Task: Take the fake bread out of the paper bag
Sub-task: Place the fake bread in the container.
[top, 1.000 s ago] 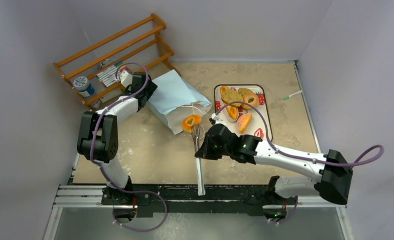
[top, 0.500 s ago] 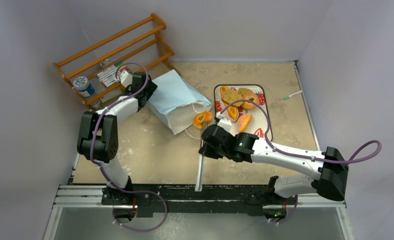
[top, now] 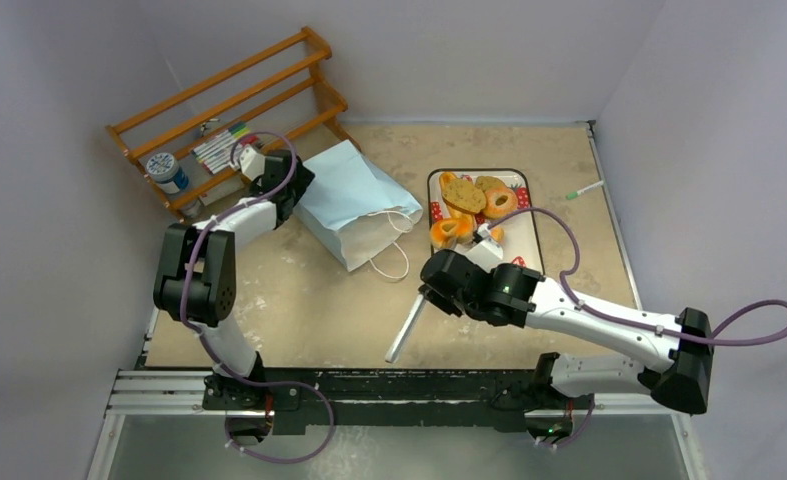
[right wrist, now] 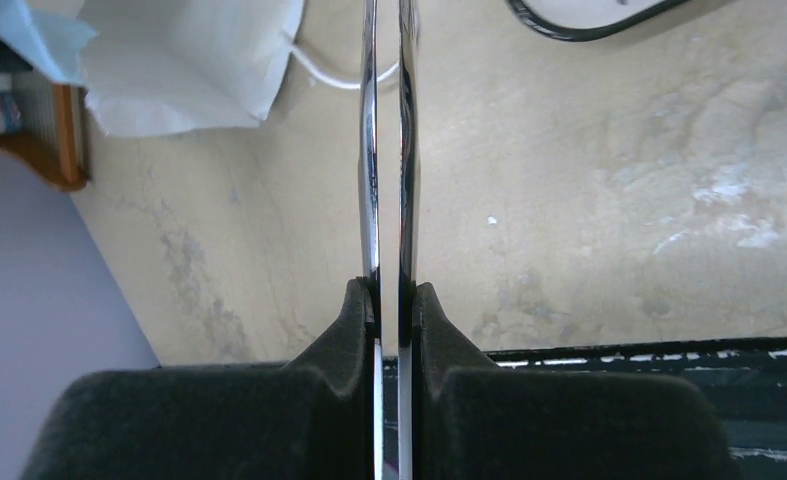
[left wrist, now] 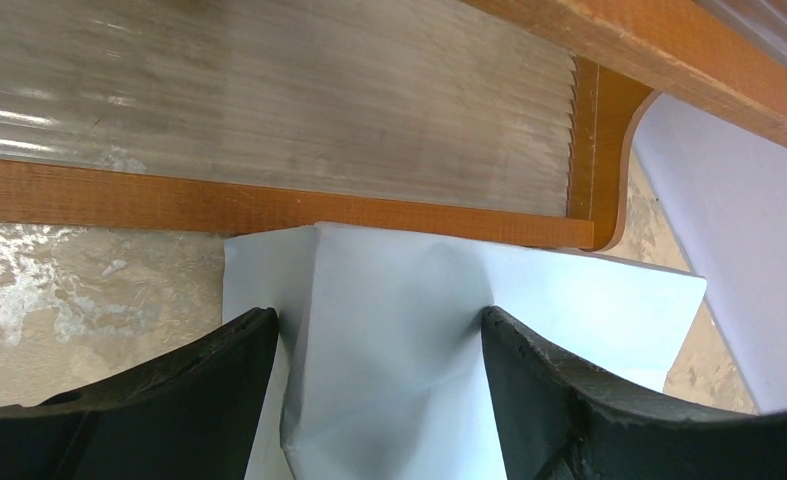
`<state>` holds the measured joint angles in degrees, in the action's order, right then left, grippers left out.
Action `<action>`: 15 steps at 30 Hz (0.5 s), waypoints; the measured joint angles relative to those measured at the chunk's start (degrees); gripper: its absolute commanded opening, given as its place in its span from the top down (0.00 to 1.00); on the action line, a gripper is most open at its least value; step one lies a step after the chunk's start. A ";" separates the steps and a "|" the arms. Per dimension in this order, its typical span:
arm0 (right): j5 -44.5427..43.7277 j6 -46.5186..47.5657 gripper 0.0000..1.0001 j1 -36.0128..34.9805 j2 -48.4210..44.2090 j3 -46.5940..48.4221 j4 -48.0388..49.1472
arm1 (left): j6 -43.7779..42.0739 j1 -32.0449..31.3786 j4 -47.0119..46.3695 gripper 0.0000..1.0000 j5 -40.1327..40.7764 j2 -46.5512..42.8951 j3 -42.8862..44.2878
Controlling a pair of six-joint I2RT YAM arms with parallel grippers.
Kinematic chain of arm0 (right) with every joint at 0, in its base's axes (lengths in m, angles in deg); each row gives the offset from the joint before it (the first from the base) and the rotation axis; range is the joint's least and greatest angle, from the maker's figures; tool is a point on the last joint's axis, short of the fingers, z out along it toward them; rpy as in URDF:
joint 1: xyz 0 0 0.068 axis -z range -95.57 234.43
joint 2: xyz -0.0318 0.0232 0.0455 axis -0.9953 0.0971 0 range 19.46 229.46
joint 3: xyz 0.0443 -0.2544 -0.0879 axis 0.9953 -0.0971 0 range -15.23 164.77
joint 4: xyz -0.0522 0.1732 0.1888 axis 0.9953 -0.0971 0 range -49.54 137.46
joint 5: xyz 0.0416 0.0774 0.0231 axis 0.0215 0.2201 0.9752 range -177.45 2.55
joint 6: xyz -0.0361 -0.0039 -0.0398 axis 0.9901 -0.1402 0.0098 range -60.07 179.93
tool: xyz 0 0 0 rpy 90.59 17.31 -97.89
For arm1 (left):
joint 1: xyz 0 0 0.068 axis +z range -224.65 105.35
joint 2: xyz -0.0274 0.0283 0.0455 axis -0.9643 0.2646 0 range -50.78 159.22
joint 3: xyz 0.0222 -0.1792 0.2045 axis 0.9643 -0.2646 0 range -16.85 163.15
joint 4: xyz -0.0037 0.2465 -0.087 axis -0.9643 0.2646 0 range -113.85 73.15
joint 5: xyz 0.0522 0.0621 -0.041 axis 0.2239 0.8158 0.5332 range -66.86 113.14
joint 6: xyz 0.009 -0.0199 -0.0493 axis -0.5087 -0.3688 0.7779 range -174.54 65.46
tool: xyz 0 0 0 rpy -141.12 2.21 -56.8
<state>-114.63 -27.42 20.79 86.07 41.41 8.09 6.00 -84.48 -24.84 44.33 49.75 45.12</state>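
Top external view: mottled beige worktop (top: 309,300), pale lilac walls (top: 469,60), orange wooden rack (top: 229,85) far left. Golden-orange fake bread (top: 466,196) lies on a white strawberry-print tray (top: 517,178) — beside the flat light blue paper bag (top: 354,200). The left gripper (left wrist: 377,330) gapes astride the bag's end; the right gripper (right wrist: 389,295) clamps thin metal tongs (right wrist: 369,150).

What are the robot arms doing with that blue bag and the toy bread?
The right gripper pinches metal tongs shut, their tips pointing toward the strawberry-print tray, where the toy pastries are piled. The left gripper stands open astride the closed end of the light blue paper bag. No bread shows at the bag's mouth.
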 measured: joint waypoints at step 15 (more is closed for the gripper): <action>-6.03 -15.06 1.00 7.50 -3.76 -2.38 -9.14 | 2.29 -0.02 -3.30 0.27 -0.24 -0.52 -2.54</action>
<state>-120.66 -42.48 28.29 82.31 39.03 -1.05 8.29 -84.50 -28.14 44.09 49.23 42.59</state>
